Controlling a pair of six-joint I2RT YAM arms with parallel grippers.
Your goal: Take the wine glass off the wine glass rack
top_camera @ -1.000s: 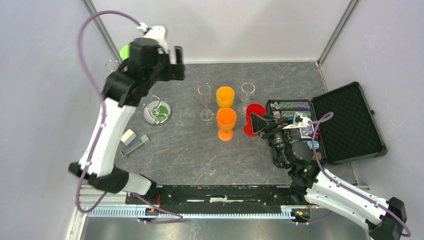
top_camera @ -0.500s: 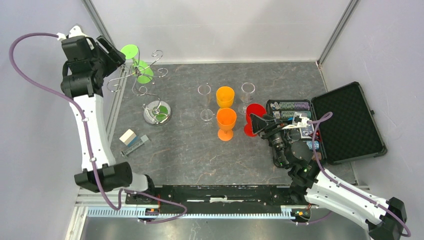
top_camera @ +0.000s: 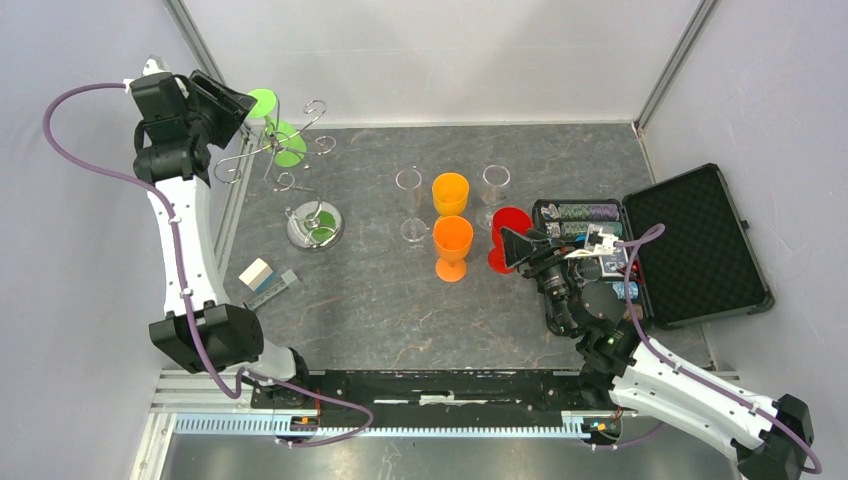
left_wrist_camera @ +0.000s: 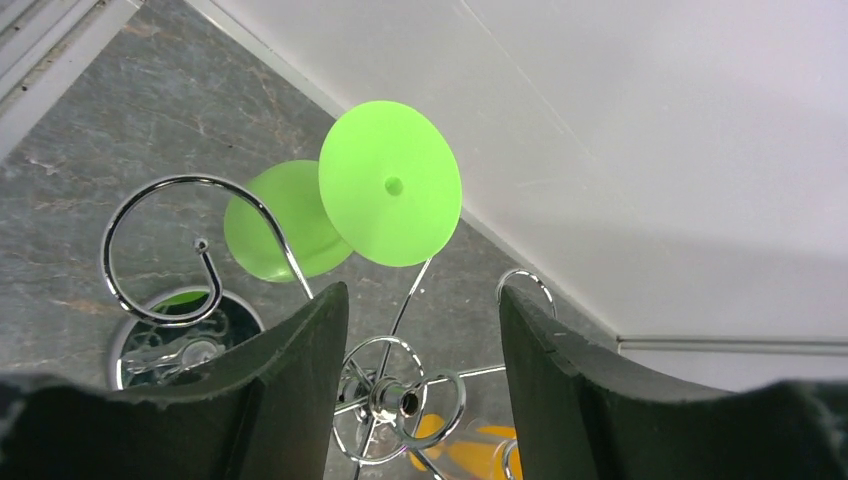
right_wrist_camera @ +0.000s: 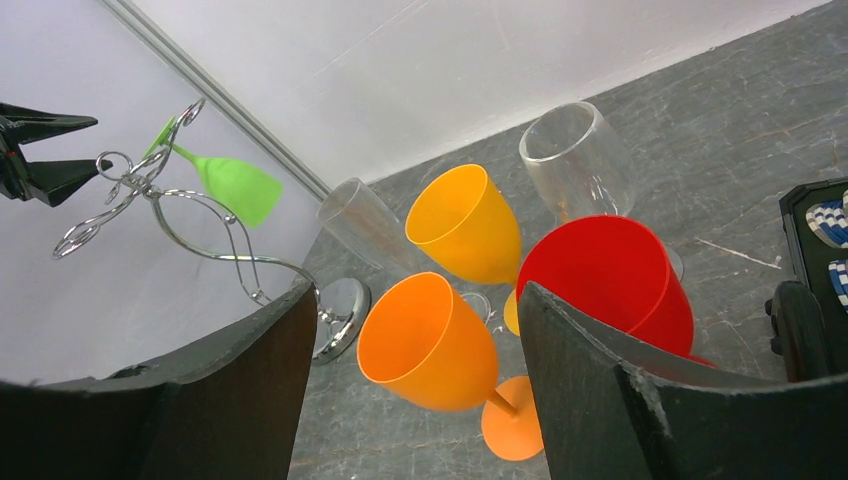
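The green wine glass hangs upside down on a hook arm of the silver wire wine glass rack at the back left. My left gripper is open and empty. It is high up at the rack's left side, close to the glass's round foot. In the left wrist view the green foot and bowl lie beyond the open fingers, and the rack's hub shows between them. My right gripper is open and empty, beside the red glass. The right wrist view also shows the green glass.
Two orange glasses, a red glass and clear glasses stand mid-table. An open black case with poker chips lies at the right. A small box lies at the left front. Walls close in behind and left.
My left arm swung from above the rack out to the far left, then edged right toward the green glass's foot. The right arm has not moved.
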